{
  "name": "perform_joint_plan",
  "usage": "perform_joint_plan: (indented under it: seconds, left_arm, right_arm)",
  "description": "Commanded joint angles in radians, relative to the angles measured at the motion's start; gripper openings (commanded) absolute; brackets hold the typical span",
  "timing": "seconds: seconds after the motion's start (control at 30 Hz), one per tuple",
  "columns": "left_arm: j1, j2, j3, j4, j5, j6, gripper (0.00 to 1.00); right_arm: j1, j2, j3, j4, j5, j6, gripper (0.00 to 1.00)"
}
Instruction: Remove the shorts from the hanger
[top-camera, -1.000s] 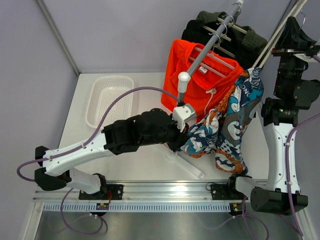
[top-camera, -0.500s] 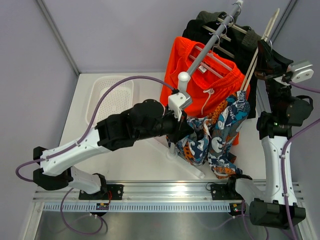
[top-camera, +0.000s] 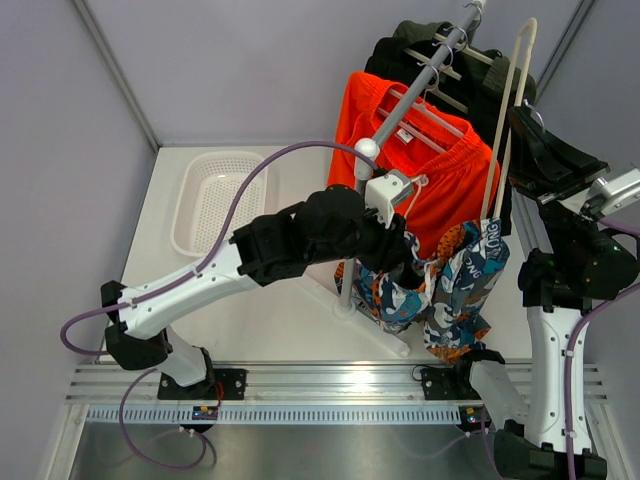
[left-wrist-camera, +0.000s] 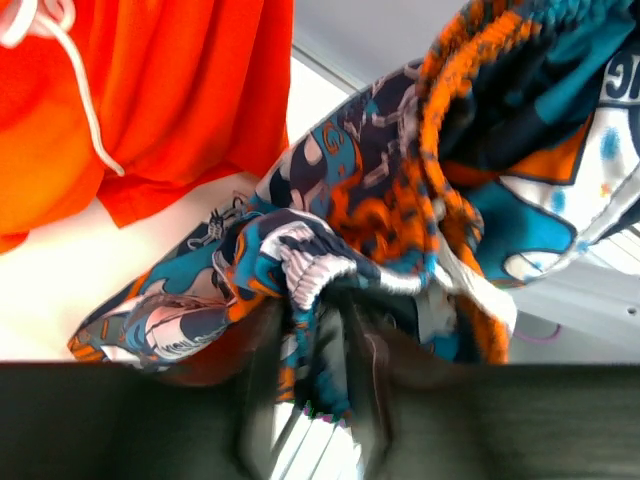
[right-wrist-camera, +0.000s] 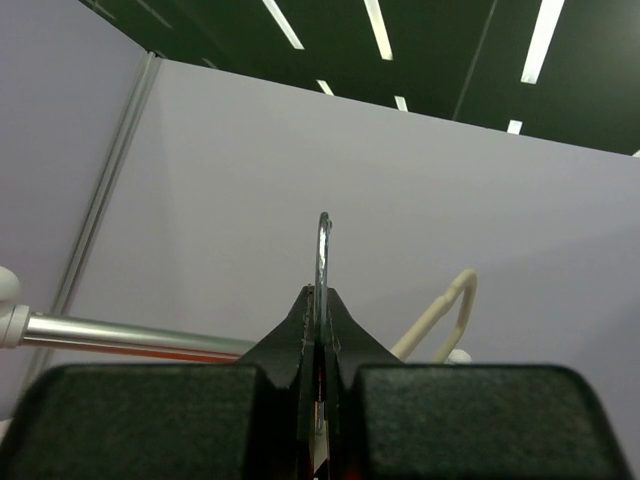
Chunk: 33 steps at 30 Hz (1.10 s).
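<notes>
The white tabletop (top-camera: 160, 200) carried a garment rack (top-camera: 420, 85) whose grey pole slanted up toward the back wall. The left arm (top-camera: 200, 285) stretched from the near left across to the foot of the rack, while the right arm (top-camera: 555, 330) stood tall along the right edge. Plain orange shorts (top-camera: 440, 170) hung from a wire hanger on the pole, in front of dark garments (top-camera: 410, 50) further up it. The patterned shorts (top-camera: 450, 290) in blue, orange and white hung bunched, off the pole and just right of the rack's upright, over the near part of the tabletop. Their upper corner reached the lower end of a cream hanger (top-camera: 526, 22), though whether they were fastened to it could not be told. A white basket (top-camera: 215, 195) sat at the far left, well apart from the clothes. In the left wrist view the left fingers (left-wrist-camera: 262, 370), blurred and dark, were opening around a fold of the patterned cloth, with the orange shorts and their white drawstring (left-wrist-camera: 75, 80) hanging just beside. In the right wrist view the right fingers (right-wrist-camera: 285, 345) were pressed together on the thin metal hook (right-wrist-camera: 323, 255) of the cream hanger, which stood upright between them.
</notes>
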Motion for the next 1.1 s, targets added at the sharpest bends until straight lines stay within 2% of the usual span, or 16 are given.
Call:
perform_joint_plan:
  seconds: [0.0, 0.17, 0.27, 0.3, 0.53, 0.67, 0.8, 0.97, 1.03, 1.07]
  left_arm:
    - [0.013, 0.015, 0.062, 0.097, 0.049, 0.004, 0.42]
    - [0.004, -0.028, 0.018, 0.189, 0.12, 0.041, 0.63]
    - [-0.036, -0.103, -0.083, 0.275, 0.12, 0.104, 0.72]
    - [-0.048, -0.12, -0.123, 0.291, 0.103, 0.127, 0.8]
    - [-0.122, -0.154, -0.153, 0.337, 0.047, 0.193, 0.92]
    - [-0.173, -0.051, -0.062, 0.314, -0.065, 0.212, 0.93]
    - [-0.194, 0.05, 0.01, 0.322, -0.243, 0.169, 0.93]
    - [-0.214, 0.184, 0.12, 0.296, -0.389, 0.118, 0.92]
    - [-0.22, 0.224, 0.162, 0.274, -0.412, 0.097, 0.89]
    - [-0.22, 0.254, 0.183, 0.25, -0.435, 0.087, 0.77]
  right_arm:
    - [0.004, 0.034, 0.02, -0.047, 0.088, -0.06, 0.0]
    - [0.004, 0.056, 0.021, -0.058, 0.138, -0.08, 0.0]
    - [0.004, 0.06, 0.024, -0.07, 0.152, -0.088, 0.0]
    - [0.004, 0.062, 0.027, -0.073, 0.154, -0.089, 0.0]
    - [0.004, 0.066, 0.04, -0.111, 0.154, -0.077, 0.0]
    - [0.004, 0.057, 0.051, -0.147, 0.16, -0.052, 0.0]
    - [0.004, 0.042, 0.057, -0.171, 0.166, -0.04, 0.0]
    - [0.004, 0.034, 0.07, -0.197, 0.175, -0.003, 0.0]
    - [0.004, 0.034, 0.073, -0.202, 0.175, 0.007, 0.0]
    - [0.004, 0.033, 0.074, -0.205, 0.175, 0.014, 0.0]
